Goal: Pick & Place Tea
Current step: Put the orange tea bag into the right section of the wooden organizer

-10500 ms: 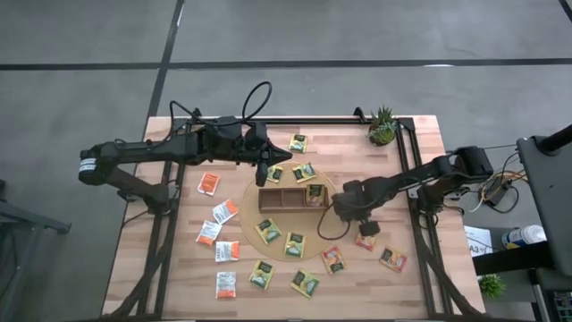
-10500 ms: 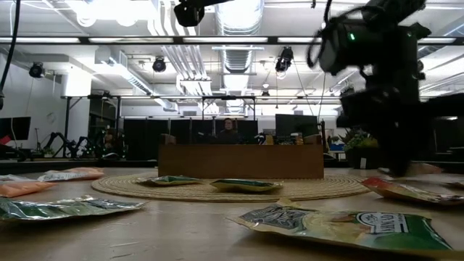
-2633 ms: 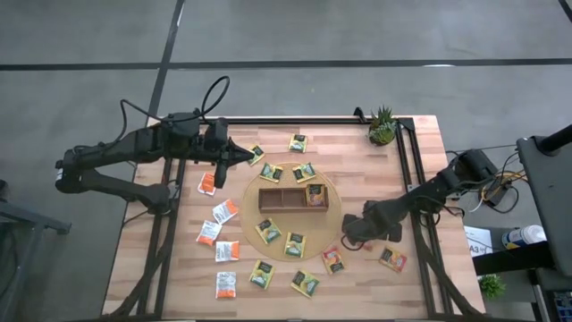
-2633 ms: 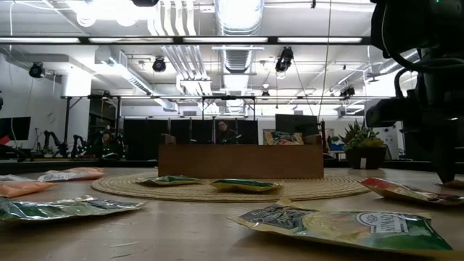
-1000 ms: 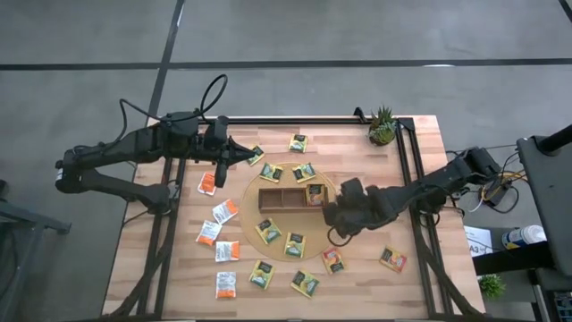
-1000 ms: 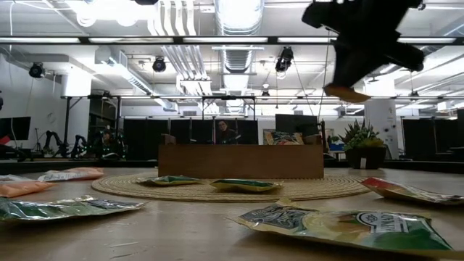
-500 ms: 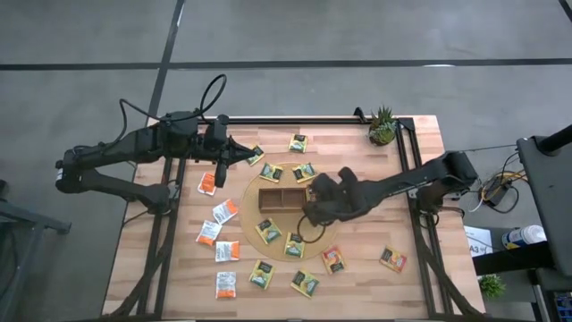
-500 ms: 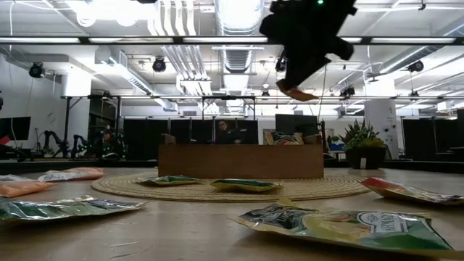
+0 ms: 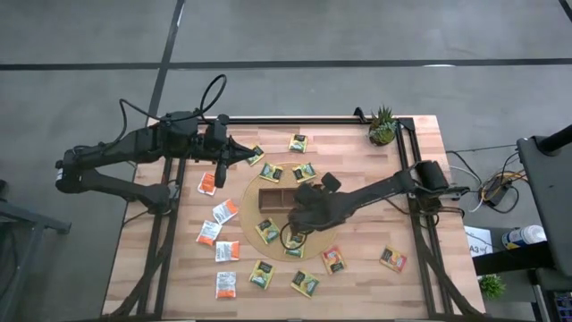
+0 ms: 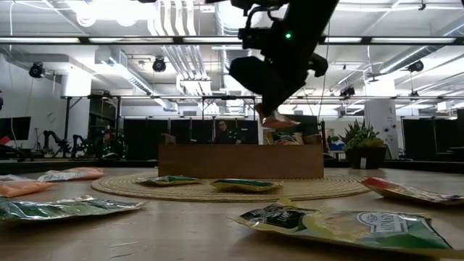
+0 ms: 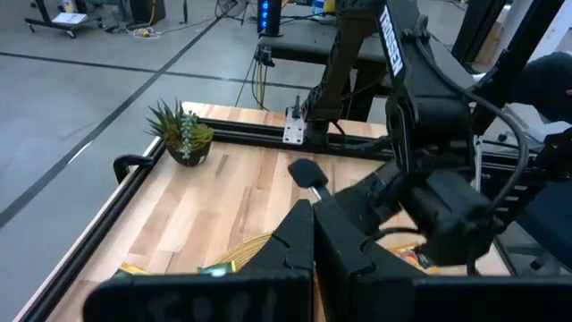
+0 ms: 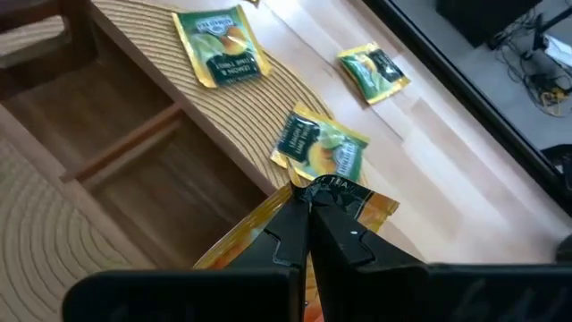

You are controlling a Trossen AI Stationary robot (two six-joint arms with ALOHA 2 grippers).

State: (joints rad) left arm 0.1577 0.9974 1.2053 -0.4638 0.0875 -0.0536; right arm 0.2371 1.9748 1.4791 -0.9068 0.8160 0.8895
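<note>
Since 0.5 s ago right pincer (image 9: 298,217) moved left; clamped on orange sachet (image 10: 278,122), hanging above tray (image 9: 268,199), nearer than left arm.

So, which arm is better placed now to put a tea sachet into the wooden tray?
The right. Its gripper holds an orange-red sachet just above the wooden tray. The left gripper waits at the table's far left, holding nothing.
</note>
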